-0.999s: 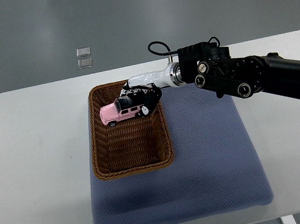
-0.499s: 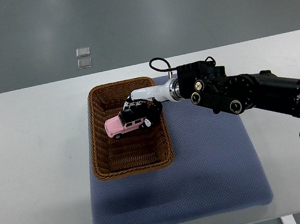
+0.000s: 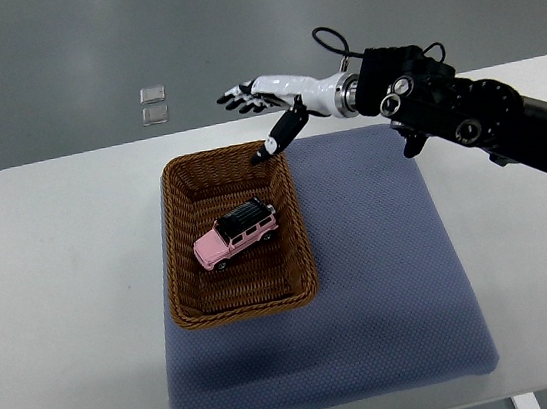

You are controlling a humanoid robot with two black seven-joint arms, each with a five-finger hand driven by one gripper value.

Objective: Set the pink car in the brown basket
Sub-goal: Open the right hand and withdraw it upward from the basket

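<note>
Pink car [image 3: 236, 237] sits inside brown basket [image 3: 184, 277], released. Right hand [image 3: 265, 105], fingers spread and empty, hovers at basket's twelve o'clock; retract high, clearing rim.

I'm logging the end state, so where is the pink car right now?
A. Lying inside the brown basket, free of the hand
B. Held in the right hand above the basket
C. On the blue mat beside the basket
A: the pink car lies inside the brown basket, while the right hand is open above its far rim.

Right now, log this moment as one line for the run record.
pink car: resting inside brown basket | right robot hand: open, empty, raised beyond basket's far rim | left arm: not visible | placement: looks complete
</note>
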